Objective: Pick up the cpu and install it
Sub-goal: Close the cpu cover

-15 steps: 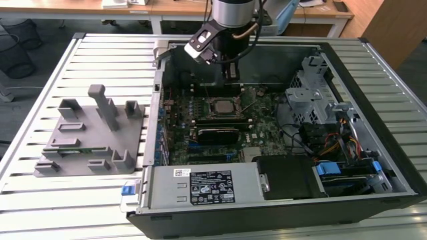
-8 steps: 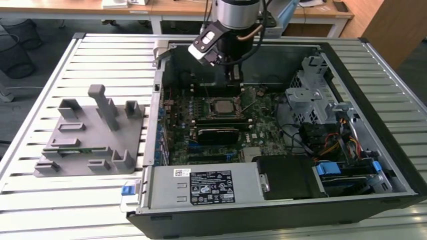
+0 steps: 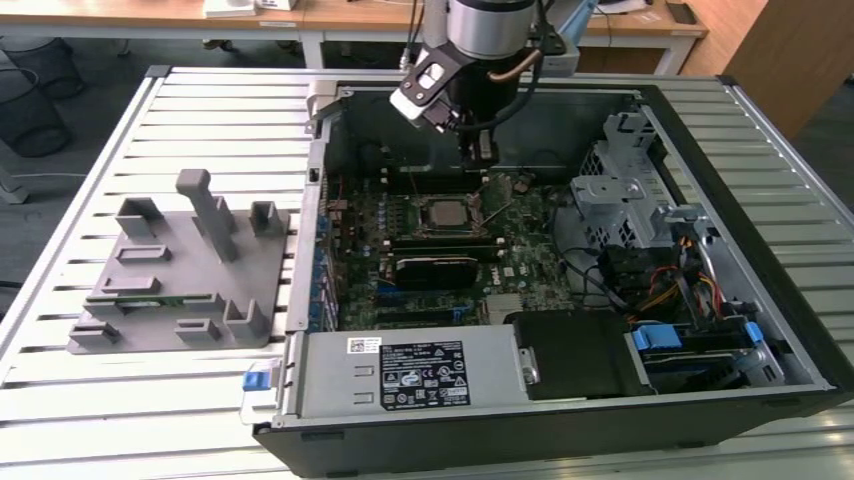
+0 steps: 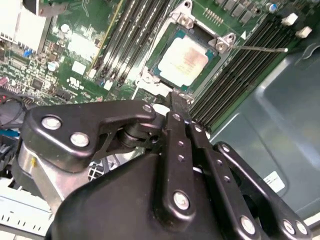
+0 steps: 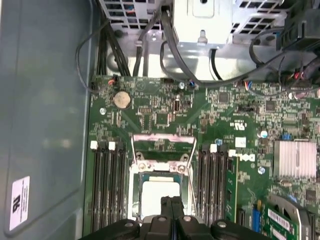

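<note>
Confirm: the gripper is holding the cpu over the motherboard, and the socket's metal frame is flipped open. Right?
Wrong on one point: the cpu lies in the socket, not in the gripper, which is shut and holds nothing over the motherboard. The first wrist view shows this. The metal frame is flipped open, as you say.

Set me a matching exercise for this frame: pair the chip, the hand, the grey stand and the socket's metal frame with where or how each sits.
Things:
1. chip
2. hand
3. grey stand
4. metal frame

Place or state:
A. flipped up, open
B. on the slatted table, at the exterior view's left of the computer case
C. lying in the socket
D. shut, over the socket's edge

Pairs: 1-C, 2-D, 3-B, 4-A
</note>
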`<state>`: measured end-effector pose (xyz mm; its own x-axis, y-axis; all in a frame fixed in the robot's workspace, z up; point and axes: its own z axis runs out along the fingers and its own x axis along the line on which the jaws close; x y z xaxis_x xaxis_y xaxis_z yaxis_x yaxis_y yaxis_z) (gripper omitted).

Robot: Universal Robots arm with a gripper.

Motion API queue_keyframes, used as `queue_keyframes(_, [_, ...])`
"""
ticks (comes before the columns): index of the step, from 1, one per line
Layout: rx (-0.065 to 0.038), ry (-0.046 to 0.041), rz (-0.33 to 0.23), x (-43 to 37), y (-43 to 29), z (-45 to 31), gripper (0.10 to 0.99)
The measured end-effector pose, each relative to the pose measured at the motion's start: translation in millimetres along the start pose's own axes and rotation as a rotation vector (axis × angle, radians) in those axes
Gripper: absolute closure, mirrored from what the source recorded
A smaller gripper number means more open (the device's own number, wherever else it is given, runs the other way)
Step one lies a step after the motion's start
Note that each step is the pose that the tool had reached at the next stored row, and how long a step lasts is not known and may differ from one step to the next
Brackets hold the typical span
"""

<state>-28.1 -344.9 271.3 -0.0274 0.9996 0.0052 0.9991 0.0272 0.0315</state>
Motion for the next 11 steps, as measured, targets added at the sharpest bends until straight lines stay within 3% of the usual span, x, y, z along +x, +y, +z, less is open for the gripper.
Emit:
queue_keyframes(3, [0.001,-0.0002,0.0,-0.1,2.1,0.2,0.98])
queue_keyframes(11, [0.01,0.0,0.0,-0.7,19.2,0.9,0.98])
